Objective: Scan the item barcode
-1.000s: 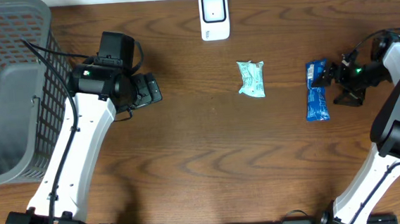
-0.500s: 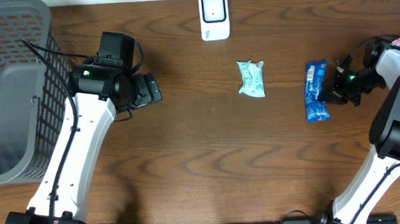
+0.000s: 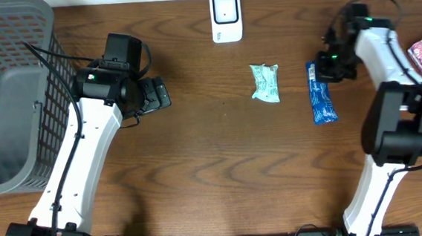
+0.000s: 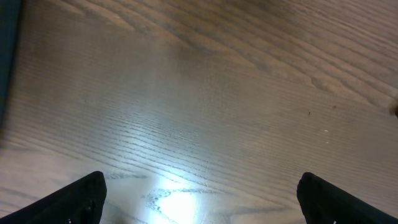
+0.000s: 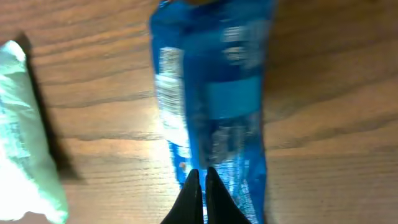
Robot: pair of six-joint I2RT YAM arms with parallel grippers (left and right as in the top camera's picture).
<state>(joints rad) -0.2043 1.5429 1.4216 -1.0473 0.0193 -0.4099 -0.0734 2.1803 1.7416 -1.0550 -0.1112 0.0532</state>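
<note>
Blue packet flat, long axis front-to-back, far end beneath right gripper, pinched together; left gripper spread wide.

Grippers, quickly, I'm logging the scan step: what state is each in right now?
Left gripper: open, holding nothing.
Right gripper: shut, holding nothing.

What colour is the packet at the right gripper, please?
Blue; the packet shows best in right wrist view.
</note>
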